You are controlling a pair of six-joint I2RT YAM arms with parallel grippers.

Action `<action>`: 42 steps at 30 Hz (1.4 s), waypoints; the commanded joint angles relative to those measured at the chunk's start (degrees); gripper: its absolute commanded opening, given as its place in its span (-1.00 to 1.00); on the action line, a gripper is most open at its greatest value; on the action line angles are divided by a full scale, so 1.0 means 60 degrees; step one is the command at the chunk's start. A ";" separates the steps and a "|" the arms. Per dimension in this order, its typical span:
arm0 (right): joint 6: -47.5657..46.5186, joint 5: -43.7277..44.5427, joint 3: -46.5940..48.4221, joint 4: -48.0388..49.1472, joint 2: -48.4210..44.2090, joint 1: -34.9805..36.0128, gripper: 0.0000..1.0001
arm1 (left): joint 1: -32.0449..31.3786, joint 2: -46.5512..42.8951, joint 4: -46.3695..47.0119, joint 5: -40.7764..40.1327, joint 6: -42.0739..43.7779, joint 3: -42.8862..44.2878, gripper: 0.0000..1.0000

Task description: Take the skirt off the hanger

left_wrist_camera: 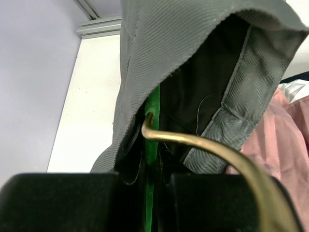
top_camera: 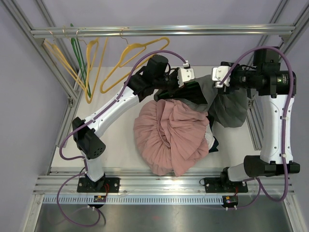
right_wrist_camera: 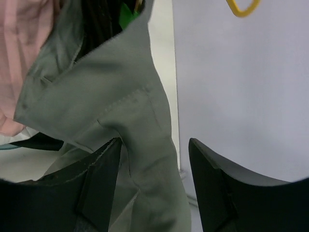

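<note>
Flat green hanger (left_wrist_camera: 153,104) pinched tight by left gripper (left_wrist_camera: 150,178); right gripper (right_wrist_camera: 154,142) gapes astride the grey twill skirt (right_wrist_camera: 96,92)

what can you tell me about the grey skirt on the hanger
The grey skirt looks like twill cloth with a darker lining and a stitched waistband. It is held up above the table, on a green hanger with a brass-coloured hook. The left gripper is shut on the hanger inside the waistband; a fold of the skirt runs between the fingers of the open right gripper. A pink garment lies right beside it.
</note>
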 commanded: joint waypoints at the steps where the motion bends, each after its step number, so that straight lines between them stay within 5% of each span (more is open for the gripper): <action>1: -0.0846 -0.0250 0.0017 -0.2805 0.0078 0.0474 0.31 | 0.0048 -0.0678 0.0727 0.0598 0.0096 0.0393 -1.00; 20: 0.0166 -0.0456 0.0223 -0.2820 0.1191 0.1646 0.09 | -0.0392 0.0097 0.1151 0.0965 -0.0021 0.1695 -1.00; 28: 0.0254 -0.0529 0.0091 -0.2791 0.1089 0.1661 -0.91 | -0.0392 0.0245 0.1342 0.0892 -0.0124 0.1784 -1.00; 35: 0.2489 -0.0165 0.0588 -0.1669 0.1045 0.1661 -1.00 | -0.0377 -0.0120 0.1985 0.0161 -0.0867 0.1332 -1.00; 42: 0.6006 -0.0161 0.0136 0.0050 0.0489 0.0447 -1.00 | -0.0172 -0.1453 0.4563 -0.0923 -0.3199 -0.0705 0.03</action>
